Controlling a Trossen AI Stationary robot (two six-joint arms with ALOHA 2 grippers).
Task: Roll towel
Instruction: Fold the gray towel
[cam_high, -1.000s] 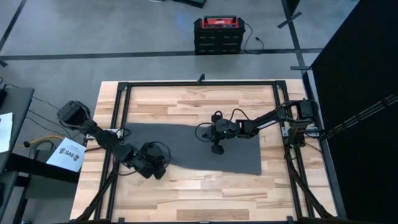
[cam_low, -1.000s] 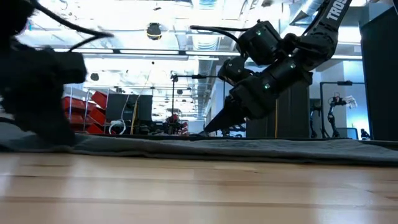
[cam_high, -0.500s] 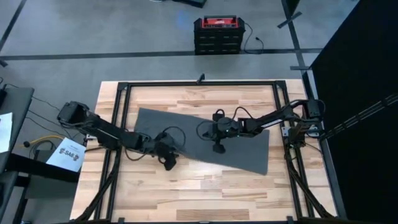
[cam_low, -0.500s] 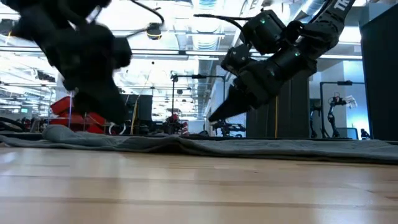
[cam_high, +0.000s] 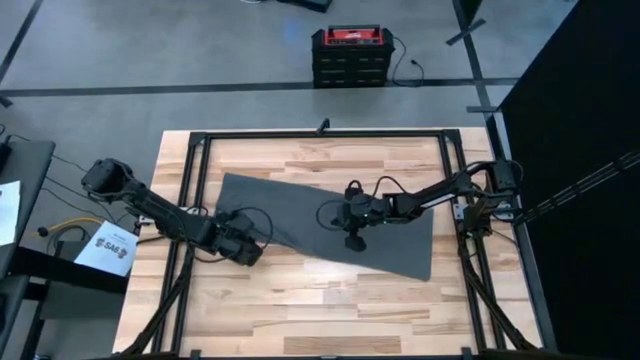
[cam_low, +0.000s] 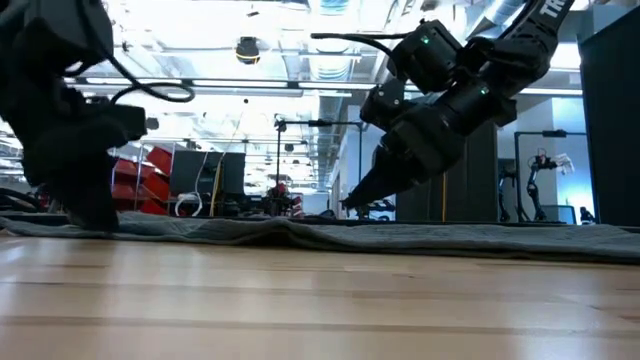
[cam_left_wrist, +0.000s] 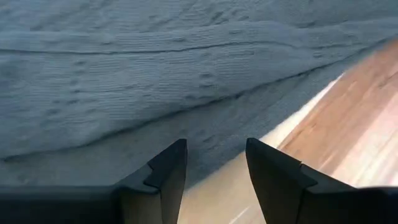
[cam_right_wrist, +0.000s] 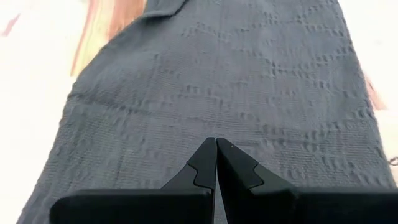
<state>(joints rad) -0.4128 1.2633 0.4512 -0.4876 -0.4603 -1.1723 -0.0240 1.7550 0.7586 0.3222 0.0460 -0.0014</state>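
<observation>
At the centre of the wooden table (cam_high: 300, 300), the towel (cam_high: 310, 215) lies flat and skewed, its long axis running from about 10 o'clock to 4 o'clock in the high view. A second ago it lay squarer to the table edges, so it has been swung round but not yet turned over on itself; rolling is judged not to have begun. The left gripper (cam_high: 238, 248) has drawn back toward 8 o'clock from where it reached half a second ago. It now sits at the towel's near-left edge with fingers parted and nothing between them; its wrist view shows the hem (cam_left_wrist: 261, 134) just ahead of the tips. The right gripper (cam_right_wrist: 216, 160) is pressed closed, fingertips together and holding nothing, poised low over the towel's middle, the cloth spreading toward 12 o'clock before it.
</observation>
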